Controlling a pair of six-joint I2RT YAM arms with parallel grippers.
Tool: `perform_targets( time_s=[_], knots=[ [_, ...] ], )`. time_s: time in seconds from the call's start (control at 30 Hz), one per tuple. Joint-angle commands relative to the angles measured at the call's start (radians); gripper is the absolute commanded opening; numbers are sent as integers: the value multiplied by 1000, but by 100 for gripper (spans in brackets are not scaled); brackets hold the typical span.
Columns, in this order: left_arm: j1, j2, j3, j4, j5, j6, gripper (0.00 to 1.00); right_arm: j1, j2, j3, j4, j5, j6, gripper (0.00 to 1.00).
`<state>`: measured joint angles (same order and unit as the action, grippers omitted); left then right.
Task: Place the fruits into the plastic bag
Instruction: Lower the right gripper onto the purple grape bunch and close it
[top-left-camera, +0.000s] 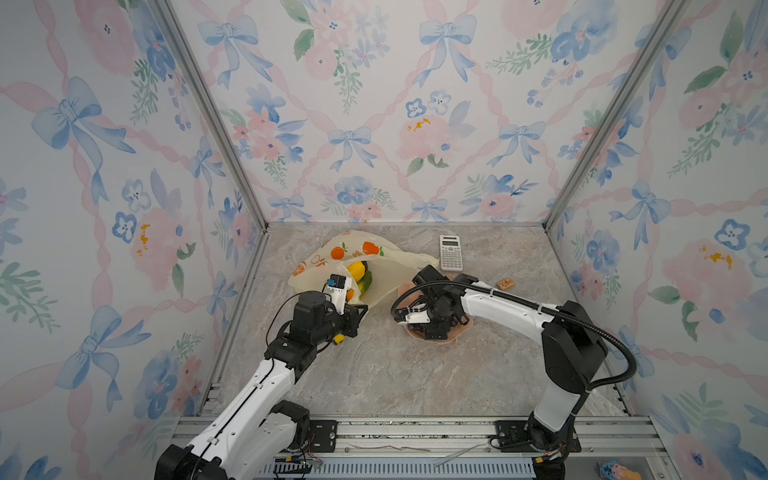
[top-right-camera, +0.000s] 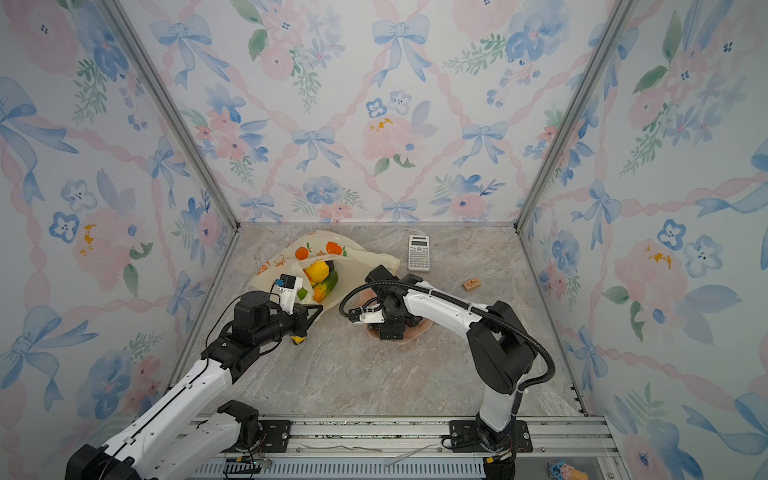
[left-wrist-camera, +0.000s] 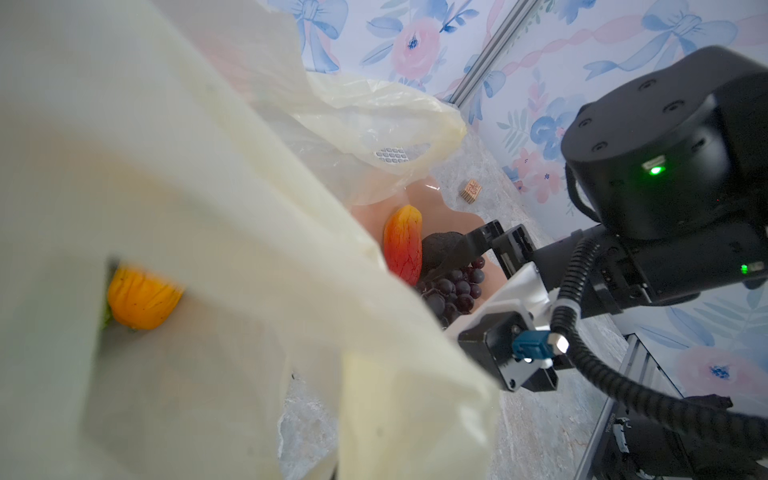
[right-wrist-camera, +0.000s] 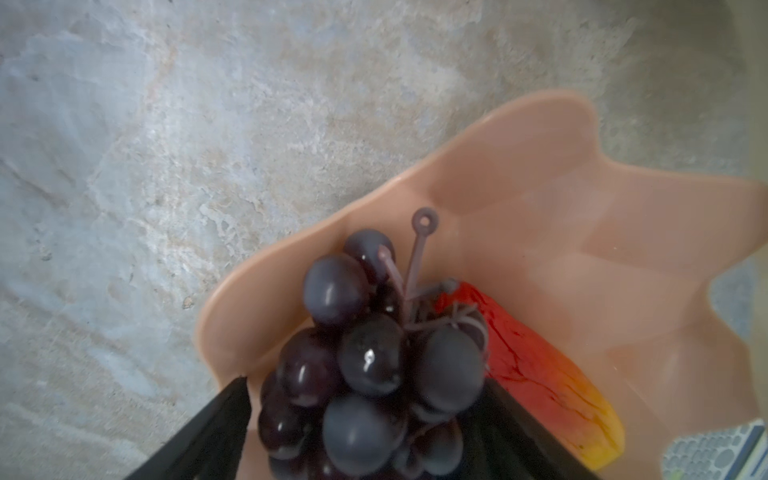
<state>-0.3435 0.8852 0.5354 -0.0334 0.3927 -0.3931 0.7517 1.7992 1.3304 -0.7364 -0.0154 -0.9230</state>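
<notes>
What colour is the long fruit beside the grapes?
Long fruit: red fading to yellow at one end; clearest in the right wrist view.

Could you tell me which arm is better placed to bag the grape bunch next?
Likely the right: the right hand straddles the grape bunch on the pink plate, while the left hand is shut on the edge of the plastic bag, holding it open.

Left gripper (top-left-camera: 360, 310) closed, right gripper (right-wrist-camera: 368, 399) wide.

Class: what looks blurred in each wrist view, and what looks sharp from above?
Left wrist view: the near plastic bag is blurred; right wrist view: the grapes are soft; in a top view the calculator is sharp.
</notes>
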Motion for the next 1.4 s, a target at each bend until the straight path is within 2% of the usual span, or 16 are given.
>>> perform_targets(
  time_s=[0.0, 0.17, 0.4, 0.5, 0.73, 1.1, 1.13, 1.23, 1.37],
  knots=[
    [2, -6, 16, -11, 8, 14, 0, -18, 21, 36, 13, 14, 16, 82],
    [3, -5, 15, -11, 6, 14, 0, -25, 43, 43, 20, 8, 28, 79],
    [2, -4, 15, -11, 5, 14, 0, -27, 73, 54, 16, -7, 32, 80],
    [2, -2, 15, -13, 5, 14, 0, -29, 84, 65, 11, -19, 40, 77],
    [2, -5, 15, -13, 5, 14, 0, -40, 80, 69, 11, -50, 70, 55],
    [2, -8, 15, -12, 6, 13, 0, -62, 53, 38, 21, -104, 114, 29],
    [2, -8, 15, -13, 6, 14, 0, -62, 56, 39, 19, -107, 118, 30],
    [2, -7, 15, -13, 6, 13, 0, -60, 67, 38, 31, -82, 130, 50],
    [0, -6, 15, -12, 5, 13, 0, -60, 80, 36, 43, -58, 127, 59]
  ],
)
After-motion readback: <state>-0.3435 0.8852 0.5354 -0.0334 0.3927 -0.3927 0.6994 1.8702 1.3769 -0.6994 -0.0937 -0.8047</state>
